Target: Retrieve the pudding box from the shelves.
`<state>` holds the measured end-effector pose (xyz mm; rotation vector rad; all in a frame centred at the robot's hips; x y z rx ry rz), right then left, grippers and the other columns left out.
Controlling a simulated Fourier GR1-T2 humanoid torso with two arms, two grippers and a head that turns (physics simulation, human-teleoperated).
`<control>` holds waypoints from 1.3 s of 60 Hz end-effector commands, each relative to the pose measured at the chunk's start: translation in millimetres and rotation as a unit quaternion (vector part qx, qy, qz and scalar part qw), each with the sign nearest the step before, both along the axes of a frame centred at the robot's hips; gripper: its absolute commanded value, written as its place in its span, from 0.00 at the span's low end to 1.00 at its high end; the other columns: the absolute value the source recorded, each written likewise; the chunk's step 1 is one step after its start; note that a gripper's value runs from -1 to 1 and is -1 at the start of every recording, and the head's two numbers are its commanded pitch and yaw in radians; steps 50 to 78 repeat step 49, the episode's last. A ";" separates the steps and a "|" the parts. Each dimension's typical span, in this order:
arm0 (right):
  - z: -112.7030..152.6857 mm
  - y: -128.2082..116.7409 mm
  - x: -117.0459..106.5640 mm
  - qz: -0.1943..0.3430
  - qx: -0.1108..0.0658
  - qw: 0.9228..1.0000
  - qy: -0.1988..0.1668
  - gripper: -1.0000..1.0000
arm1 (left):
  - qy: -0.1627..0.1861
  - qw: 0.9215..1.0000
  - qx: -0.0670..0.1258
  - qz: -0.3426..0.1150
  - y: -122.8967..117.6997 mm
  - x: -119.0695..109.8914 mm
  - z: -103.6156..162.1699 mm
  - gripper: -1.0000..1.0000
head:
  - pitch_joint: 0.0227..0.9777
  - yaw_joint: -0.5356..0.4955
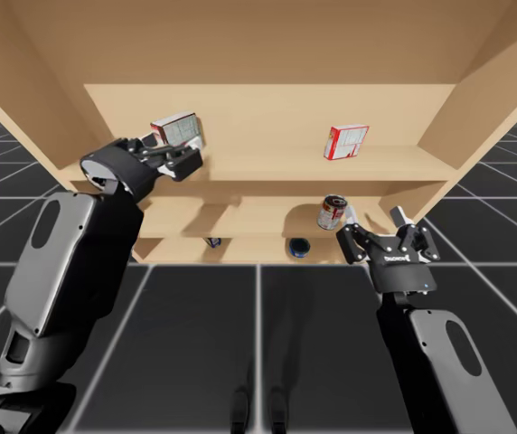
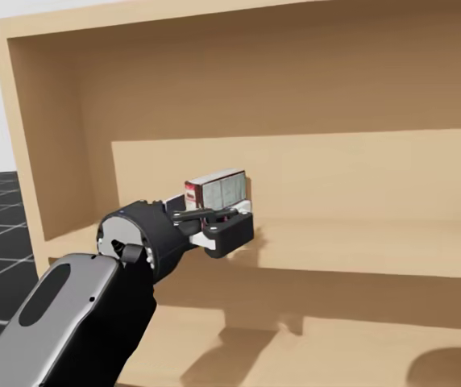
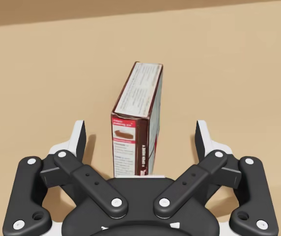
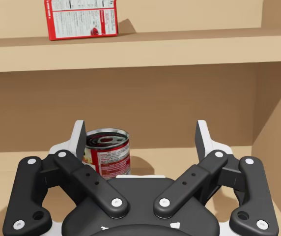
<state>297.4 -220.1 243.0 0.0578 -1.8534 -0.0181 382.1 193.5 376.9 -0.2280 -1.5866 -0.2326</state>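
Left tool spread wide, holding nothing; pudding box upright between its jaws, clear of both, on upper shelf. Right tool likewise wide, empty; red can just ahead on lower shelf.

Pudding box: slim carton with dark maroon-brown edges, a large white printed face and a narrow end carrying a red-and-white label. It stands upright on the upper shelf, at its left part near the back wall, white face toward the open front and slightly skewed. It's just ahead of the left gripper, in line with the gap between the open jaws, touching neither.
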 end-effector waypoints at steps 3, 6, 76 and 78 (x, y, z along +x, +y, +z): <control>0.2 -1.6 -0.2 -0.001 0.001 1.000 0.000 0.00 | 0.008 1.000 0.005 0.015 -7.7 26.5 -2.7 0.00 | 0.24 0.75; 0.2 -2.2 -0.2 -0.001 0.002 1.000 0.000 0.00 | 0.007 1.000 0.007 0.016 -8.3 27.0 -2.6 0.00 | 0.24 0.75; -1.5 -1.7 1.0 -0.004 0.001 1.000 0.002 0.00 | -0.067 0.997 0.041 0.003 16.7 -122.3 -4.1 1.00 | 0.25 0.75; -1.5 -1.7 1.0 -0.004 0.001 1.000 0.002 0.00 | -0.067 0.997 0.041 0.003 16.7 -122.3 -4.1 1.00 | 0.25 0.75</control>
